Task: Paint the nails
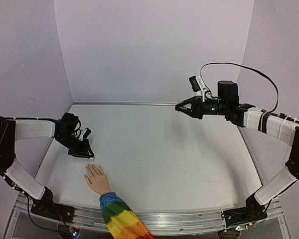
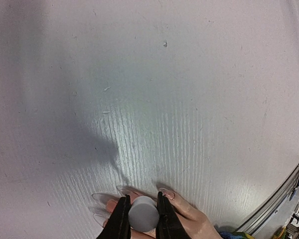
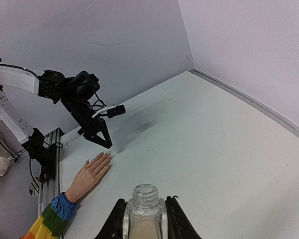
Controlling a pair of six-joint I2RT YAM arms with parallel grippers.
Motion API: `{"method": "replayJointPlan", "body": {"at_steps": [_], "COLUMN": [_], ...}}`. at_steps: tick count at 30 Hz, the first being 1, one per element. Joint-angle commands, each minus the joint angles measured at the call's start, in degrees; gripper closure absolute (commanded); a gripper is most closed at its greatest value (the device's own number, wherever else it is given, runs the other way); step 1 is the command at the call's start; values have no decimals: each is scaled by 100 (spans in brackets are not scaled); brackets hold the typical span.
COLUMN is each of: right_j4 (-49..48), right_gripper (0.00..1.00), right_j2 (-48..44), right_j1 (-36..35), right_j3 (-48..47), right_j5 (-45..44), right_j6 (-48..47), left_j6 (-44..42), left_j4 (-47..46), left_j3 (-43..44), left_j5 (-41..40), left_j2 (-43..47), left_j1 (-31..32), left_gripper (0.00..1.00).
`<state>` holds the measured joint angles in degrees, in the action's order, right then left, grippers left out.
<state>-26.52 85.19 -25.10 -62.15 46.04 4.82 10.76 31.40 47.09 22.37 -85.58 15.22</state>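
A small skin-coloured mannequin hand (image 1: 95, 178) in a rainbow-striped sleeve (image 1: 120, 219) lies flat near the table's front left. Its pale nails (image 2: 168, 193) point away from the arms' bases. My left gripper (image 1: 87, 155) hovers just above those fingertips, shut on a round grey-white cap (image 2: 143, 215). Whatever hangs under the cap is hidden in the left wrist view. My right gripper (image 1: 179, 106) is raised over the back right of the table, shut on a clear uncapped bottle (image 3: 145, 211) holding pale liquid. The right wrist view also shows the hand (image 3: 89, 174) and the left gripper (image 3: 102, 141).
Lilac walls close in the white table (image 1: 169, 149) at the back and on both sides. A metal rail (image 1: 189, 221) runs along the near edge between the two arm bases. Cables trail from the right arm.
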Motion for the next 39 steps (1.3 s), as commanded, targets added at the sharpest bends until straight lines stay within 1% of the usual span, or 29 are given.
{"method": "replayJointPlan", "body": {"at_steps": [1,39], "right_j4": [-357,-383], "right_gripper": [100,100], "right_j2": [-184,-73], "right_j1": [22,22], "right_j3": [-25,-61], "right_j5": [195,203], "right_j6": [56,89], "left_j6": [66,49], "left_j4": [-94,68], "left_j3": [-16,195], "left_j5": [22,-176], "left_j2": [-12,-325], "left_j1": [18,16], "left_gripper": [100,100]}}
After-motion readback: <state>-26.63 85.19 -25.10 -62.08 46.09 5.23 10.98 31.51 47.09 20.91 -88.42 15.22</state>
